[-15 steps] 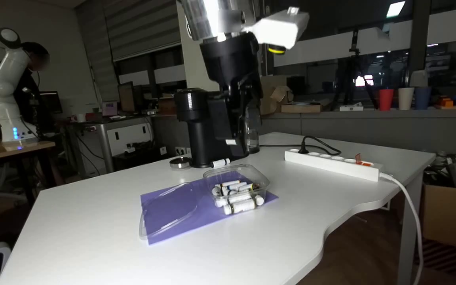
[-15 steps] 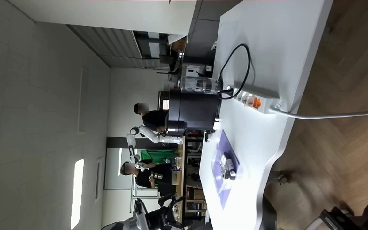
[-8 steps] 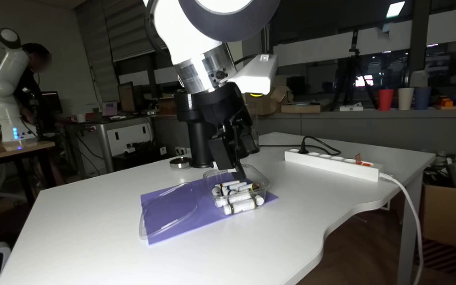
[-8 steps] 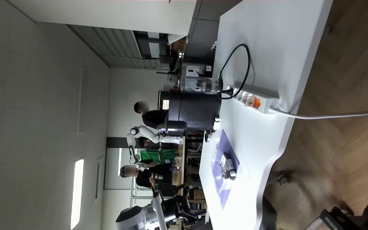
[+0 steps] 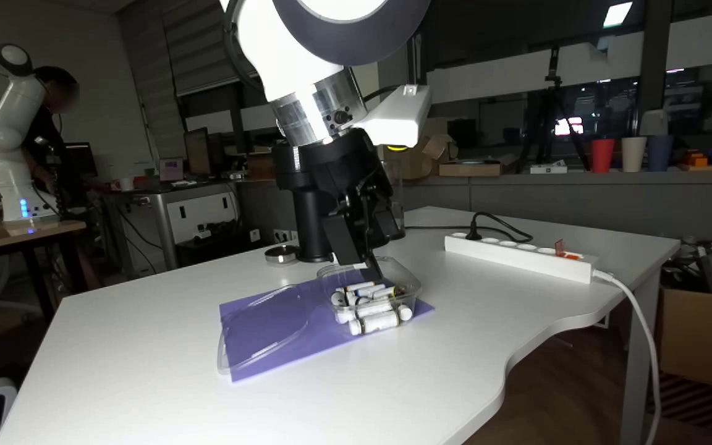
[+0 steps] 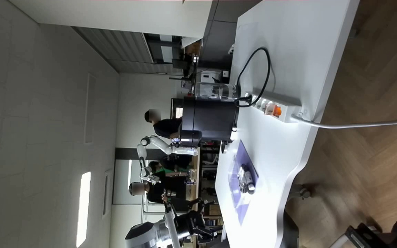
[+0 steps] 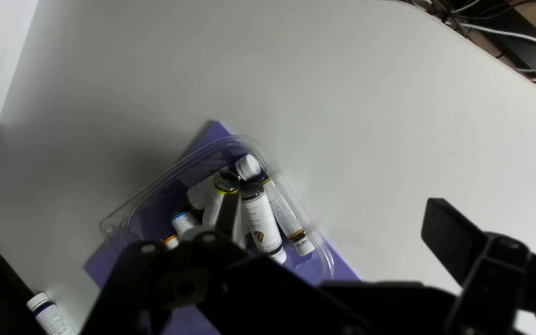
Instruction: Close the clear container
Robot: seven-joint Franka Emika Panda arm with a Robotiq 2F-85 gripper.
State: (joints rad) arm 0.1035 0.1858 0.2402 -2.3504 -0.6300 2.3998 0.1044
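The clear container (image 5: 410, 281) is a low transparent box holding several small bottles (image 5: 376, 304) with white labels. Its top is uncovered. Its clear lid (image 5: 263, 326) lies flat beside it on the purple mat, in an exterior view; I cannot tell whether the two are joined. In the wrist view, the container's rim (image 7: 175, 172) surrounds the bottles (image 7: 261, 218). My gripper (image 7: 338, 228) is open and empty, one finger over the bottles, the other over bare table. In both exterior views the gripper (image 5: 359, 256) (image 6: 209, 217) points down, above the table; contact cannot be judged.
A purple mat (image 5: 322, 343) lies under the container and lid on the white table (image 5: 158, 371). A black coffee machine (image 5: 314, 216) and a round metal tin (image 5: 282, 254) stand behind. A white power strip (image 5: 520, 256) with cable lies to the side. A loose bottle (image 7: 51, 316) lies near the mat.
Over the first half second the arm came down and tilted, bringing the gripper low by the container. Since then it has barely moved. The container and lid have not moved.
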